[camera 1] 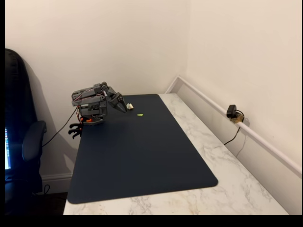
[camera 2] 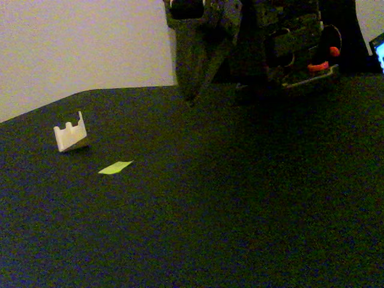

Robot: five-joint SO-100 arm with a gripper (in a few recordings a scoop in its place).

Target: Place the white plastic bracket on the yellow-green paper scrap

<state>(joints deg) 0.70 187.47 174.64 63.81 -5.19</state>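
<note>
The white plastic bracket (camera 1: pixel 129 106) (camera 2: pixel 70 137) is a small notched piece standing on the dark mat (camera 1: pixel 142 151) near its far edge. The yellow-green paper scrap (camera 1: pixel 140 114) (camera 2: pixel 115 167) lies flat on the mat a short way from it, with a gap between them. The dark arm is folded at the mat's back left corner. Its gripper (camera 1: pixel 125 109) (camera 2: pixel 191 99) points down toward the mat, with the jaws together and nothing between them. In a fixed view the tip sits just left of the bracket without touching it.
The mat lies on a marble tabletop (camera 1: pixel 227 175) set in a wall corner. A white ledge (camera 1: pixel 246 130) runs along the right wall with a small black camera (camera 1: pixel 232 112) and its cable. An office chair (camera 1: pixel 23 142) stands at the left.
</note>
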